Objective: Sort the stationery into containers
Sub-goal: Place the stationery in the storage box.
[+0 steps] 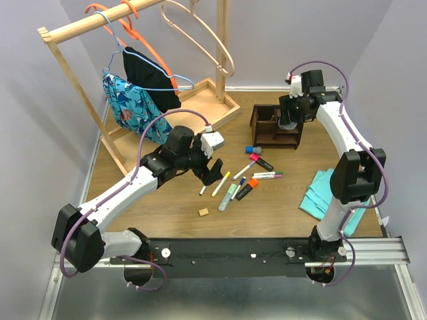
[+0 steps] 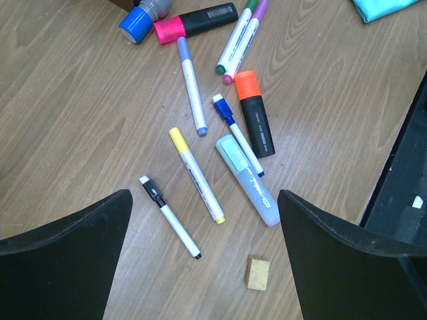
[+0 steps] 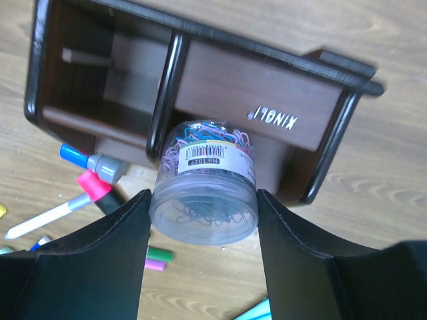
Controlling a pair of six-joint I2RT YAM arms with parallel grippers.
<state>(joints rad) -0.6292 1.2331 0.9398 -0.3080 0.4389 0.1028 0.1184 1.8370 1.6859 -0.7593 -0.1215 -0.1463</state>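
Several pens and markers point(image 1: 243, 177) lie scattered on the wooden table, with a tan eraser cube point(image 1: 203, 212) near them. My left gripper point(image 1: 212, 172) is open and empty above them. In the left wrist view point(image 2: 203, 195) it hangs over a black-capped white pen point(image 2: 169, 217), a yellow pen point(image 2: 195, 175), a pale green highlighter point(image 2: 247, 180), an orange highlighter point(image 2: 254, 113) and the eraser point(image 2: 258, 274). My right gripper point(image 3: 203, 203) is shut on a clear round jar of coloured clips point(image 3: 203, 187), held over the dark brown organizer point(image 3: 200, 73), which also shows in the top view point(image 1: 277, 127).
A folded teal cloth point(image 1: 327, 193) lies at the right by my right arm. A pale wooden clothes rack with its base tray point(image 1: 200, 110), hangers and hung clothes point(image 1: 137, 100) stands at the back left. A pink-capped black marker point(image 2: 195, 22) lies near the organizer.
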